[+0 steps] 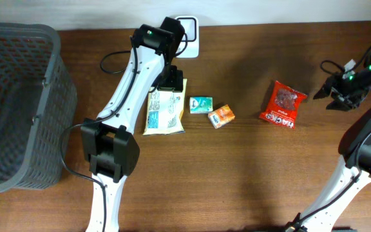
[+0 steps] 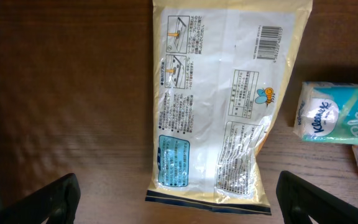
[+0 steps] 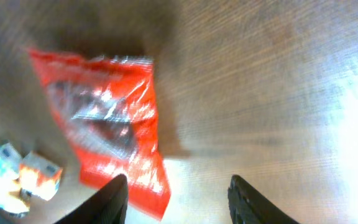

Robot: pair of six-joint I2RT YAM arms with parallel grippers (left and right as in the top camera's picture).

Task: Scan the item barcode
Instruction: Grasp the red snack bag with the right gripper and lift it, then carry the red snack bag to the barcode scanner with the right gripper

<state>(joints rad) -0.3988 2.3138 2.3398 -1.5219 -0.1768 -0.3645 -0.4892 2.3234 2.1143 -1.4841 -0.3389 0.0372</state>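
Dark brown wood, a table [image 1: 237, 180] seen from above, with four small grocery items in a loose row across its middle. At the left end of the row lies a cream packet [image 1: 165, 111], flat, printed back upward. The left gripper [image 1: 172, 80] hangs over the packet's far end, jaws spread as wide as they go and holding nothing. This placement looks deliberate. With the back facing up, the barcode [image 2: 270, 42] is exposed and readable, so this is probably the item to scan.

Just right of the packet sit a teal tissue pack [image 1: 201, 104] and a small orange carton [image 1: 221, 116], close together. Well apart, further right, a red snack bag [image 1: 283, 104] lies face up. The right gripper [image 1: 325, 100] is near its right edge, jaws parted and empty.

A grey mesh basket [image 1: 50, 96] stands at the table's left edge. A white square block [image 1: 189, 29] at the far edge is half hidden by the left arm, and its purpose is unclear.

Only the left wrist view shows the barcode, in the packet's upper right corner. From overhead the print is too small to read. The overhead view alone shows both arms, the basket and the spacing of the row. The right wrist view is blurred, but it confirms nothing sits between those jaws and that the bag rests on the wood.
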